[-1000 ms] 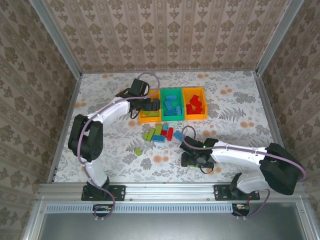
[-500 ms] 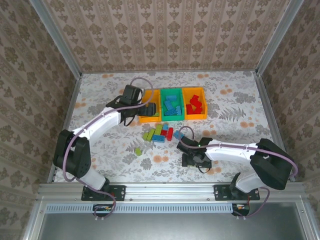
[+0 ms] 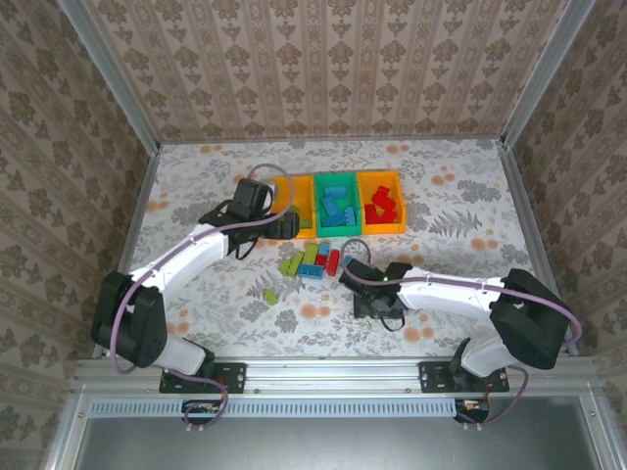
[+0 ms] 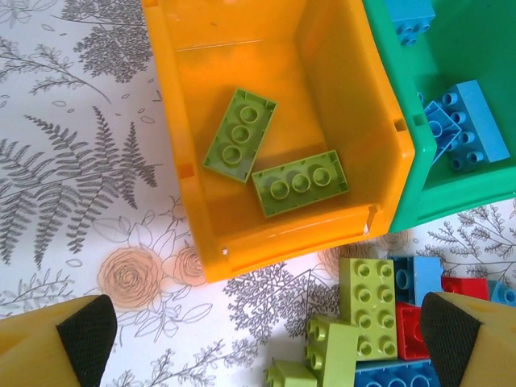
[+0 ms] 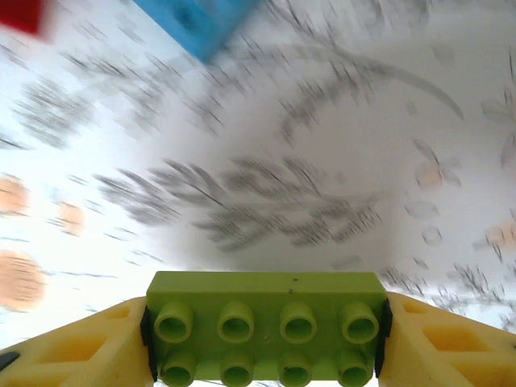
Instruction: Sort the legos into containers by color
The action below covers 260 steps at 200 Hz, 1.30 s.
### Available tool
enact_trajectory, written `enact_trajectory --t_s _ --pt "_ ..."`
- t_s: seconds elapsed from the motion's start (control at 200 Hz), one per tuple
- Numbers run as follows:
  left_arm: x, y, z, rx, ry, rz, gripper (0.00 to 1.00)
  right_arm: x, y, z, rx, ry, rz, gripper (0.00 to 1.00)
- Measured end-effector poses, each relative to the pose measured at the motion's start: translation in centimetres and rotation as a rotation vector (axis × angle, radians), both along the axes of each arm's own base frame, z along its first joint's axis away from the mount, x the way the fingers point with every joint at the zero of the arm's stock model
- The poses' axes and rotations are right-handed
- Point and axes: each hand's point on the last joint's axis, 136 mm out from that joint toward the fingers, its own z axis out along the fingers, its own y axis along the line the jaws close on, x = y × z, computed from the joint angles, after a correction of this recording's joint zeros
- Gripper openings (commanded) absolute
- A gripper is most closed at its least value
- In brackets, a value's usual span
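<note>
Two lime green legos (image 4: 239, 135) lay in the orange-yellow container (image 4: 171, 121) below the wide-open left tool (image 4: 266, 332); the right tool (image 5: 266, 326) gripped a lime green brick (image 5: 266, 297).

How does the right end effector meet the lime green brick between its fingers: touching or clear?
Touching. In the right wrist view, the right end effector has both fingers flush against the ends of the lime green brick, no gap.

Fern-printed table (image 3: 460, 176) carries three bins in a row, far middle: left orange-yellow bin (image 3: 305, 186), green bin (image 3: 336, 231), right orange-yellow bin (image 3: 382, 230). Just in front sits a loose cluster of bricks (image 3: 312, 262), red, blue and lime. One lone lime brick (image 3: 270, 295) lies nearer, leftward.
</note>
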Motion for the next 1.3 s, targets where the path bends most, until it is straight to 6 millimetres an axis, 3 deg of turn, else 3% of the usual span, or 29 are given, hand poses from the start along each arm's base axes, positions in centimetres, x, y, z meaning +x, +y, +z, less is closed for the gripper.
enact_trajectory --t_s 0.165,0.305,0.475,0.635,0.795,0.99,1.3 --pt "-1.7 1.1 0.0 -0.003 -0.002 0.014 1.00 5.5 2.5 4.7 0.134 -0.126 -0.001 0.60" --pt "-3.8 1.8 -1.1 -0.001 0.017 0.016 1.00 11.0 6.0 8.7 0.239 -0.212 0.031 0.59" --pt "-6.5 2.6 -2.7 0.007 0.042 0.003 1.00 17.3 10.5 11.2 0.339 -0.259 0.081 0.58" --pt "-9.0 3.4 -4.6 0.007 0.099 0.022 1.00 21.5 13.3 10.9 0.395 -0.248 0.096 0.58" --pt "-11.6 3.4 -6.1 0.001 0.155 0.023 1.00 24.2 15.0 9.1 0.430 -0.213 0.092 0.58" --pt "-14.0 2.8 -7.3 -0.004 0.195 0.004 1.00 25.5 15.8 6.4 0.477 -0.147 0.057 0.59" --pt "-16.8 3.0 -9.9 0.003 0.291 0.044 0.98 26.6 16.6 6.8 0.529 -0.146 0.039 0.68"
